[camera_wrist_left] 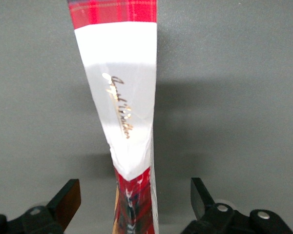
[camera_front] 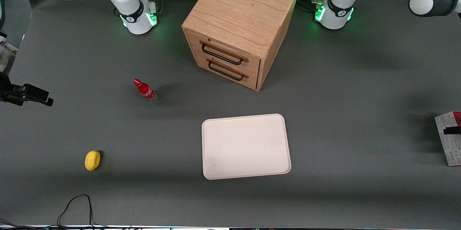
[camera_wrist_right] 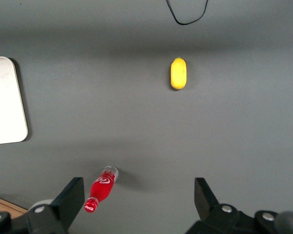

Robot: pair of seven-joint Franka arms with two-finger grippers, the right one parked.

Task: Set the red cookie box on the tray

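Surface (camera_front: pixel 342 89): dark grey mat.
Cabinet (camera_front: pixel 239 24): wooden, two drawers, farther from the front camera than the tray.
Tray (camera_front: pixel 246 146): cream-white, lying flat, nothing on it.
Red cookie box (camera_front: pixel 449 138): at the working arm's end of the surface, well apart from the tray.
Pincer (camera_wrist_left: pixel 134 197): directly over the box, fingers (camera_wrist_left: pixel 68 200) spread wide, one on either side of its narrow edge, not touching it.

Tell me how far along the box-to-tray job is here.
Nothing is done yet: the tray holds nothing. In hand: the gripper sits over the red cookie box at the working arm's end of the table, jaws open on either side of it, not gripping. Left: close, lift, carry it to the tray, release.
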